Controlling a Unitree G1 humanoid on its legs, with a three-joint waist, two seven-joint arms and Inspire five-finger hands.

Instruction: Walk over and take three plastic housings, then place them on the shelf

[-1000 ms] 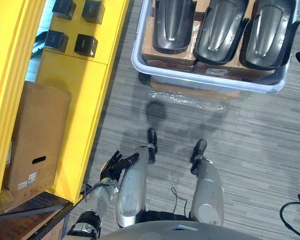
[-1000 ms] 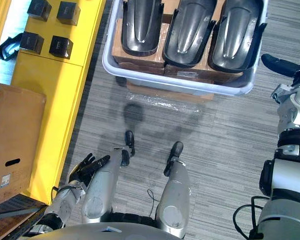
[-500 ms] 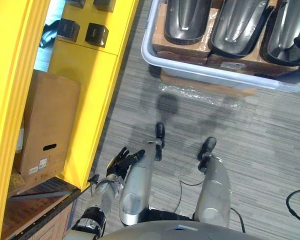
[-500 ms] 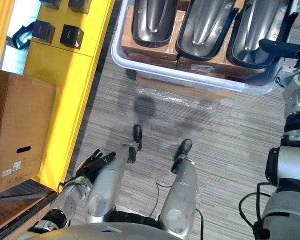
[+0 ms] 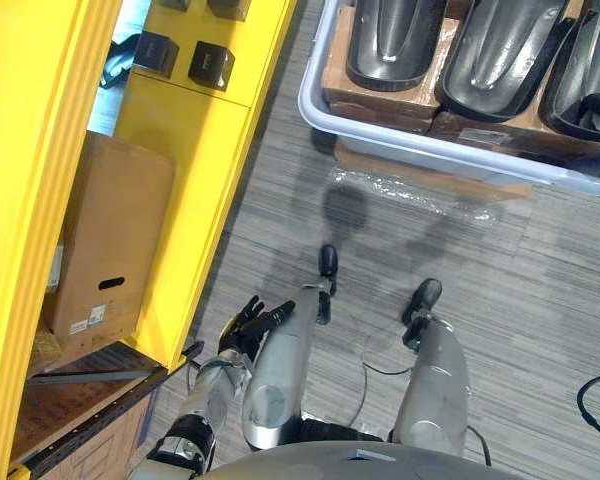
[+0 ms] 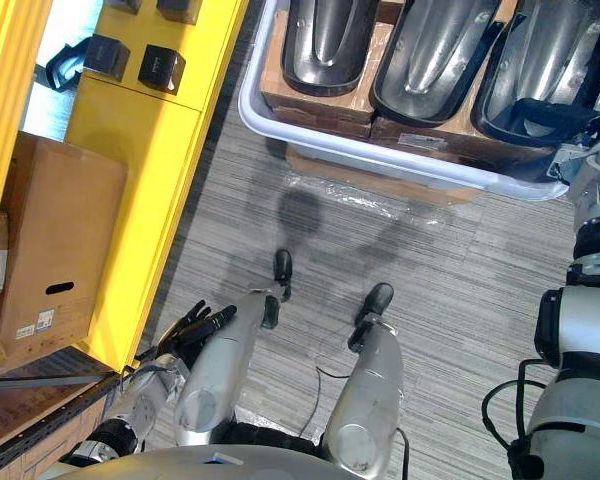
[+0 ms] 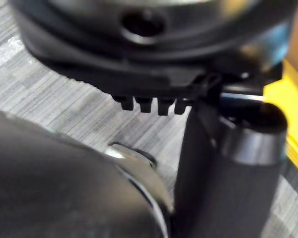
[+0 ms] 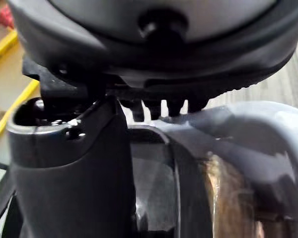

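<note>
While the head camera looks down, I see the three housings (image 6: 430, 55) side by side in the grey tray (image 6: 380, 162), top of frame. Right hand (image 6: 552, 116), upper right, reaches over the rightmost one. Its fingers are straight, gripping nothing; contact I can't tell. Left hand (image 6: 195, 325), lower left, has fingers spread and empty, beside the yellow shelf (image 6: 130, 200).

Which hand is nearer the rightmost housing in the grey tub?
Right. The right hand is over the near end of the rightmost housing in the grey tub; the left hand hangs far back, low beside the yellow shelf.
</note>
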